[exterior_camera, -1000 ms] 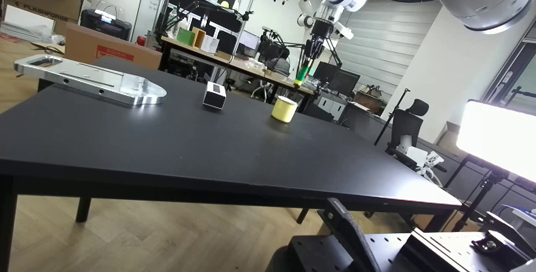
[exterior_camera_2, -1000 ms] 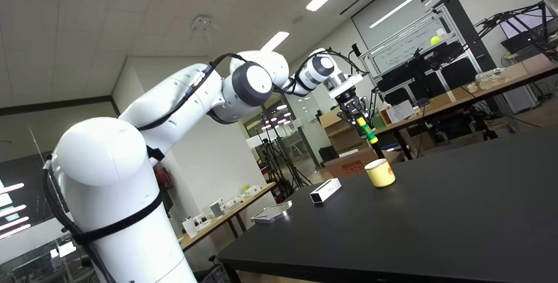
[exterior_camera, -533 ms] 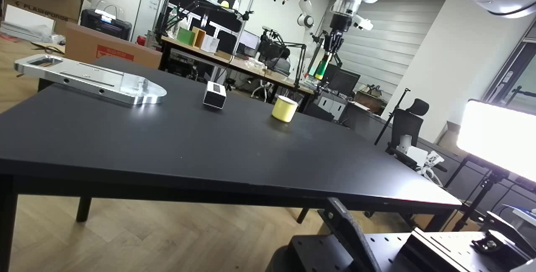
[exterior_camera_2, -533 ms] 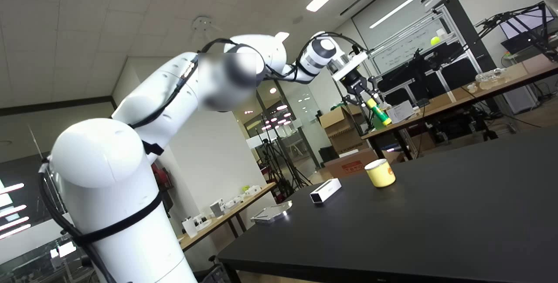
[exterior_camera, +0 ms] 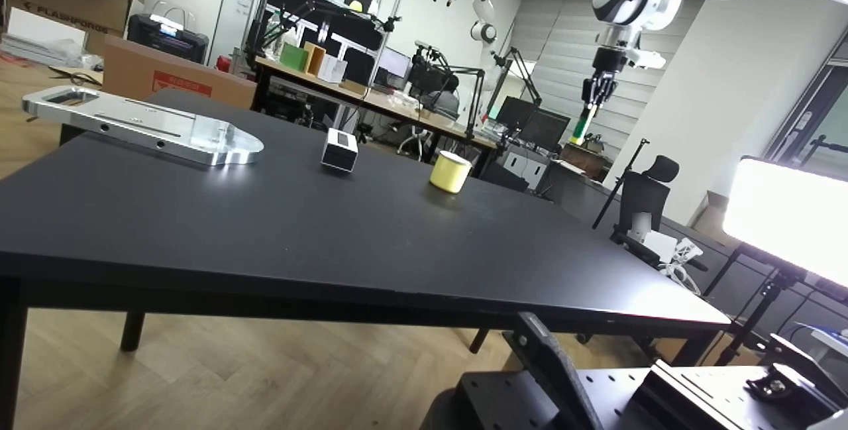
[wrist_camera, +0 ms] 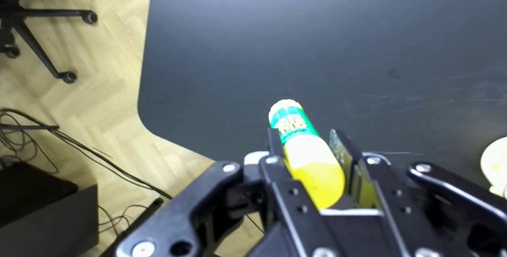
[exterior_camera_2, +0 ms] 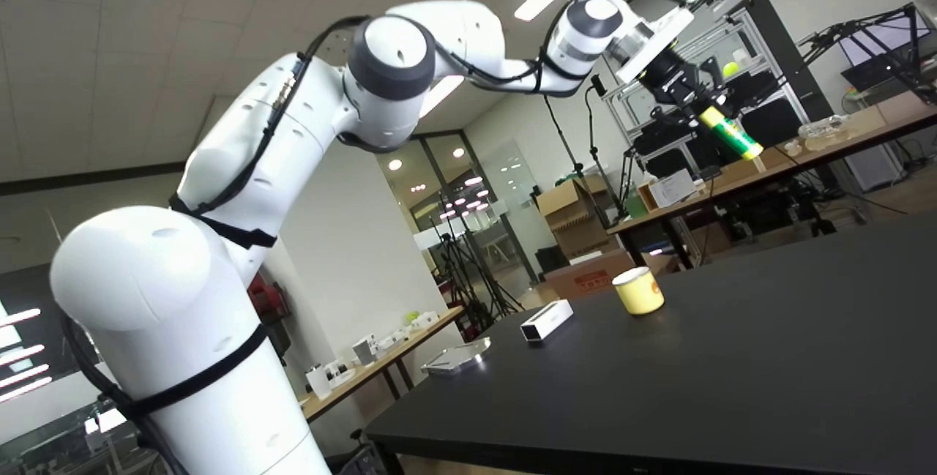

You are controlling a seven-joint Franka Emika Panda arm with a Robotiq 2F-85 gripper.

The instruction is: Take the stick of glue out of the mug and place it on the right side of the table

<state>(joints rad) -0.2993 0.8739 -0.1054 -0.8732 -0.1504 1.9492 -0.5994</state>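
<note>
Black table (exterior_camera: 371, 238); aloft, clear of it, we saw tilted glue stick (wrist_camera: 311, 158), green with yellow ends, gripper (wrist_camera: 305, 136) pinching it, jaws stick-wide. Lettering (wrist_camera: 292, 125) looked blurred; wrist view cut off mug (wrist_camera: 496, 162).

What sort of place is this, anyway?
Probably a robotics lab: a robot arm reaches over the black table, a second robot arm shows in the background, and a bright light panel stands nearby.
</note>
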